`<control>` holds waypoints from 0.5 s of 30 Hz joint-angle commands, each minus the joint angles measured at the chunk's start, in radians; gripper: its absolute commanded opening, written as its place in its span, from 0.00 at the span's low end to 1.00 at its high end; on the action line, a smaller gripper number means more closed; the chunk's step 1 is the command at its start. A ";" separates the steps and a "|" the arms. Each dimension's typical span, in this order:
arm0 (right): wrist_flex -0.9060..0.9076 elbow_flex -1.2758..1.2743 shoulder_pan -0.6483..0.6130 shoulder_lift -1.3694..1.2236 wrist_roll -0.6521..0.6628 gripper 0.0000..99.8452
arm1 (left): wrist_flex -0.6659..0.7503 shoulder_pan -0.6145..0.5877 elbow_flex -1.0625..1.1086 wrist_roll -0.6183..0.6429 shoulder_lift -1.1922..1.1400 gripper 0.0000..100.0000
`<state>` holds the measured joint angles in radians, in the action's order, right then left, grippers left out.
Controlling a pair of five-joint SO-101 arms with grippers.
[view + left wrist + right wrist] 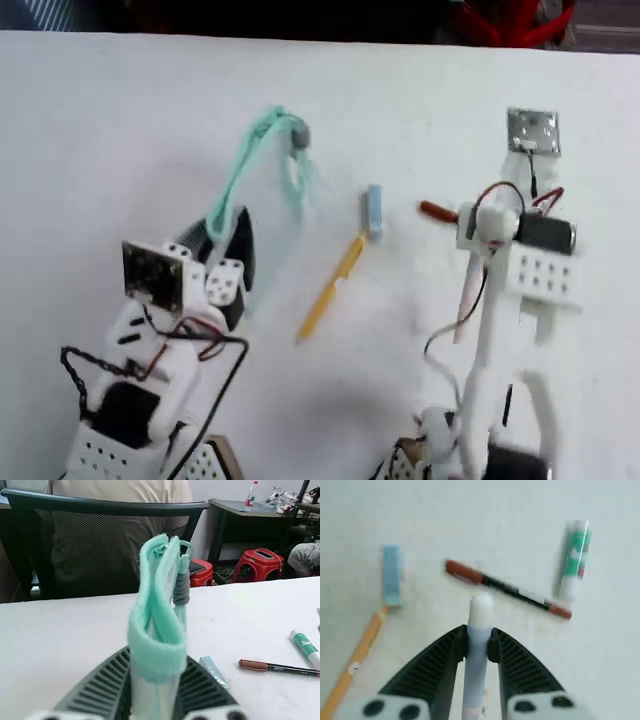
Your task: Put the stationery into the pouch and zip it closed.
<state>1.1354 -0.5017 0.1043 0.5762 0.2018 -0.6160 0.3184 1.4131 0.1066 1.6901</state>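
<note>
No legible text, labels or numbers anywhere except "DELI" on the brown pen.

Surface: a white table (120, 120), plain and flat.

Item 1: a blue eraser (374, 211), lying flat near the middle; taken as reference.

Item 2: a yellow pencil (331, 288), flat, one end meeting the eraser's end nearer the arms, the shaft running diagonally away from it.

Item 3: a brown pen (507, 589), flat, near the eraser on the side opposite the pencil, apart from it.

Item 4: a green-and-white stick (574, 560), flat, beyond the pen from the eraser, just off the pen's far end.

Item 5: a teal pouch (157, 630), on the eraser's other side; held in the left gripper; contact with the table cannot be determined.
</note>
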 commanded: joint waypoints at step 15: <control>0.001 0.707 -0.657 0.239 -0.121 0.02 | -0.043 0.054 0.071 0.055 0.128 0.16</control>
<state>1.1354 0.0583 -0.5079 0.9367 0.1665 -0.6452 0.3613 1.4853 0.1465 1.8205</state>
